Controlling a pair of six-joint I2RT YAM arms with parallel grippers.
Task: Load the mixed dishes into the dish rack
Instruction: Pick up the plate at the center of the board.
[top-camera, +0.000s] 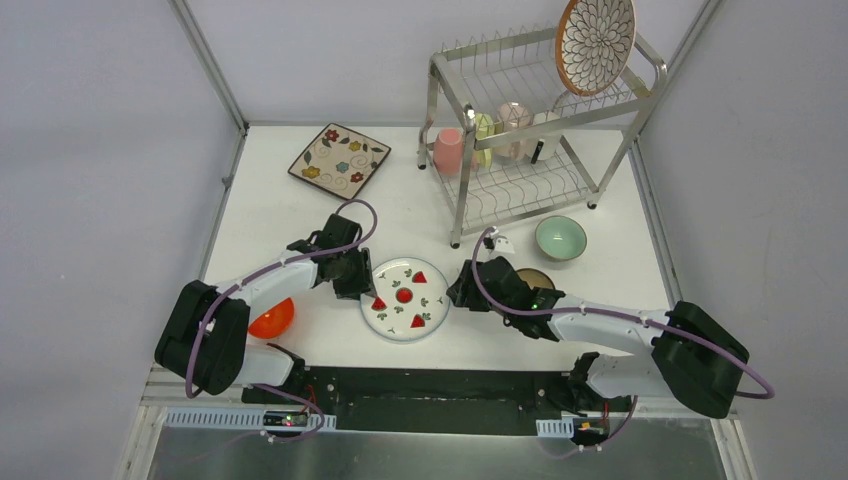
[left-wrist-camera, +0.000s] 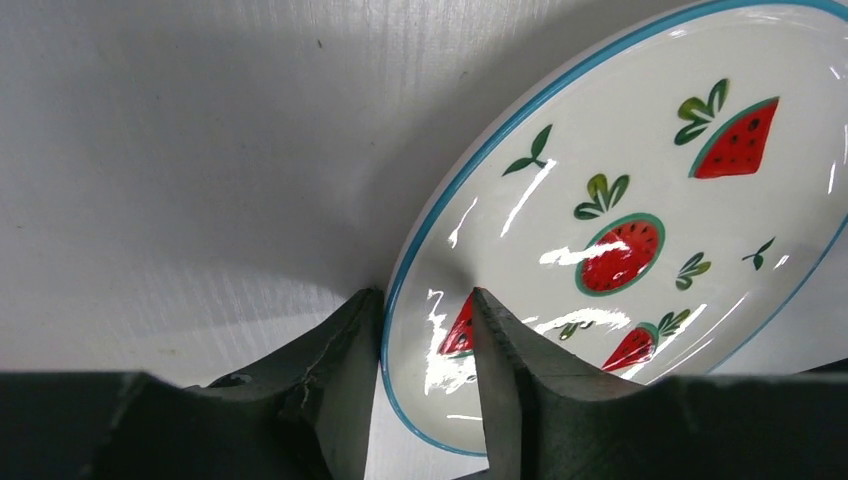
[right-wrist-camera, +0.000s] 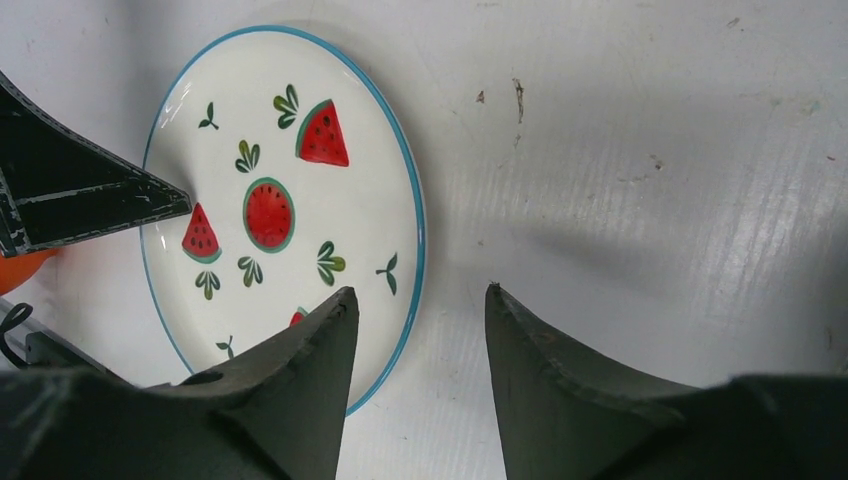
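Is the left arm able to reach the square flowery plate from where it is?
Probably yes. Nothing lies on the table between the left gripper and the square flowery plate, though its fingers sit around the rim of the watermelon plate.

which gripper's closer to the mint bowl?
Right. The right gripper sits left of the mint bowl, at the right edge of the watermelon plate; the left gripper is farther, at that plate's left edge.

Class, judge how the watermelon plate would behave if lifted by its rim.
The watermelon plate looks glazed, with bright glare, so probably slippery. It seems rigid crockery: unlikely to flex, likely breakable if dropped. Wide and shallow, held at one edge it may tilt.
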